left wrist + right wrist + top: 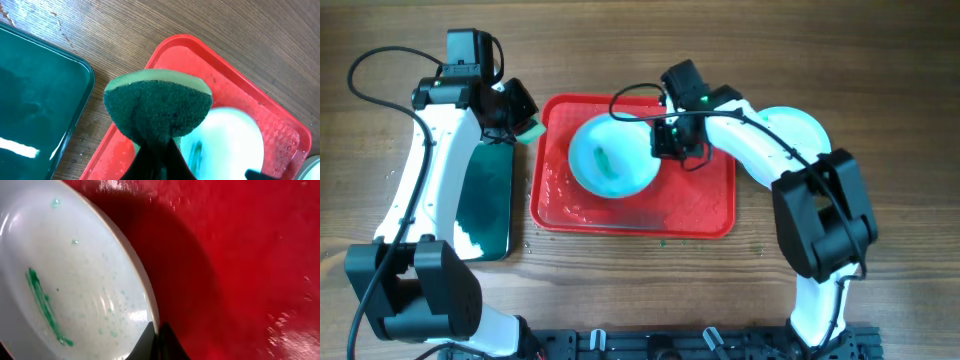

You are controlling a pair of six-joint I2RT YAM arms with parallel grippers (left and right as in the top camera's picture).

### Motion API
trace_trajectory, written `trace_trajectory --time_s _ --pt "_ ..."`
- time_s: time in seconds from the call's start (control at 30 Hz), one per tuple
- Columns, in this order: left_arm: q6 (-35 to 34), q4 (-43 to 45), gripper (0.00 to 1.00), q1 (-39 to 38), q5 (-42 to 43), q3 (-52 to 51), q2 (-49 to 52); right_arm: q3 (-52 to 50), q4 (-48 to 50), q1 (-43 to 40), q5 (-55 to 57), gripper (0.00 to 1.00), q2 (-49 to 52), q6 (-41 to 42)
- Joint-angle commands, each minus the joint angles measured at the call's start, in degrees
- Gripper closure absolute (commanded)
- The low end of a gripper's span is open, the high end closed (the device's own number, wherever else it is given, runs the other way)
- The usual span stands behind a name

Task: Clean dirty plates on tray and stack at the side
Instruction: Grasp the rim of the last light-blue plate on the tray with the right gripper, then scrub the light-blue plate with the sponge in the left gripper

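A white plate (612, 158) with a green smear stands tilted over the red tray (700, 210). My right gripper (665, 140) is shut on the plate's right rim; in the right wrist view the rim (145, 295) runs between my fingers (159, 335) above the wet tray (250, 255). My left gripper (520, 125) is shut on a green sponge (157, 107) and holds it above the tray's left corner (170, 50), apart from the plate (230, 145).
A dark green basin of water (485, 205) lies left of the tray, also in the left wrist view (35, 100). Another white plate (795, 125) lies on the wooden table right of the tray.
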Motion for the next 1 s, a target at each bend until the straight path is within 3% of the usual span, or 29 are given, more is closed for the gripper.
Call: trace_trajectory --time_s 0.0,0.07,0.1,0.27,0.3,0.37,0.6,0.8,0.97 --pt "-0.6 -0.3 0.96 -0.3 -0.7 0.0 0.3 0.0 3.2 2.1 4.0 0.95 3.3 10.6" --pt "-0.6 -0.8 0.96 -0.3 -0.7 0.0 0.3 0.0 4.5 2.3 4.2 0.95 4.3 11.1" --pt "-0.6 -0.8 0.96 -0.3 -0.7 0.0 0.3 0.0 5.0 2.3 4.7 0.88 4.9 11.0" --pt "-1.0 -0.7 0.96 -1.5 -0.7 0.0 0.3 0.0 9.1 2.3 7.8 0.8 5.8 9.5" --pt "-1.0 -0.7 0.96 -1.9 -0.7 0.0 0.4 0.0 9.8 2.3 7.8 0.81 5.9 9.1" --pt "-1.0 -0.7 0.96 -2.9 -0.7 0.0 0.6 0.0 10.3 2.4 7.1 0.94 6.1 8.5" --pt "-1.0 0.3 0.96 -6.6 -0.7 0.0 6.8 0.0 9.4 2.6 5.1 0.96 6.1 10.2" --pt "9.3 9.5 0.96 -12.7 -0.7 0.0 15.5 0.0 9.2 2.6 4.1 0.96 6.1 9.3" --pt "19.7 10.5 0.96 -16.7 -1.1 -0.1 21.7 0.0 9.5 2.6 4.1 0.96 6.1 8.8"
